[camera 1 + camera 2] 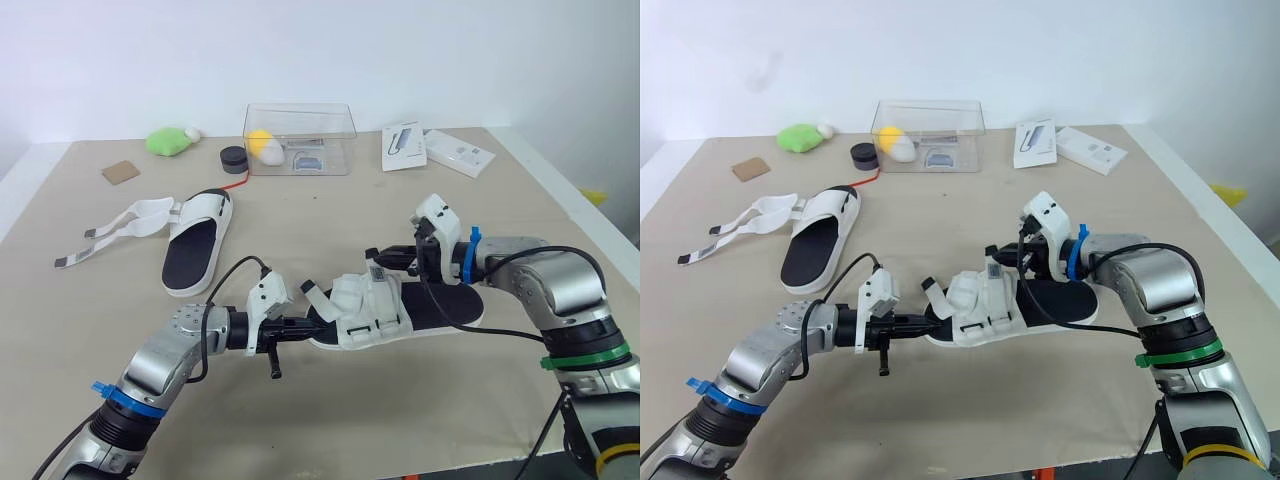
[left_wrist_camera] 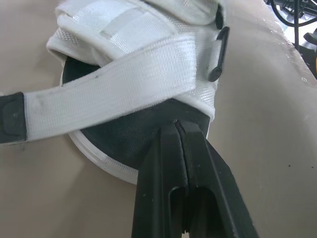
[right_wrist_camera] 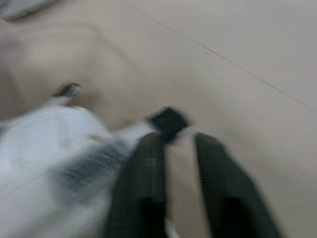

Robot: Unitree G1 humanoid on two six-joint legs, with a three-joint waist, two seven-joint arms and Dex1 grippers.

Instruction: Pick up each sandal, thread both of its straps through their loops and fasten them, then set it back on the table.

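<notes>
1. Two sandals are on the table (image 1: 350,420).
2. The near sandal (image 1: 440,305) lies front and centre between the two grippers. Its long axis runs side to side, with the toe toward the robot's left and the bare black heel toward the right.
3. The far sandal (image 1: 195,245) lies well apart on the left. Its long axis runs near to far, with the toe pointing away from the robot.
4. The far sandal's two straps (image 1: 140,215) are splayed out flat to the left, unfastened.
5. On the near sandal, one loose strap (image 2: 109,89) crosses over the toe, beside a black loop (image 2: 218,54).
6. The left gripper (image 1: 300,325) sits at the near sandal's toe with its fingers pressed together and their tips at the sole's rim. I cannot tell whether they pinch anything.
7. The right gripper (image 1: 388,258) is over the near sandal's strapped middle with its fingers apart. A dark strap end (image 3: 168,121) lies just beside one fingertip, and I cannot tell whether they touch.
8. At the far edge stand one clear box (image 1: 300,140) and two white packages (image 1: 430,147).
</notes>
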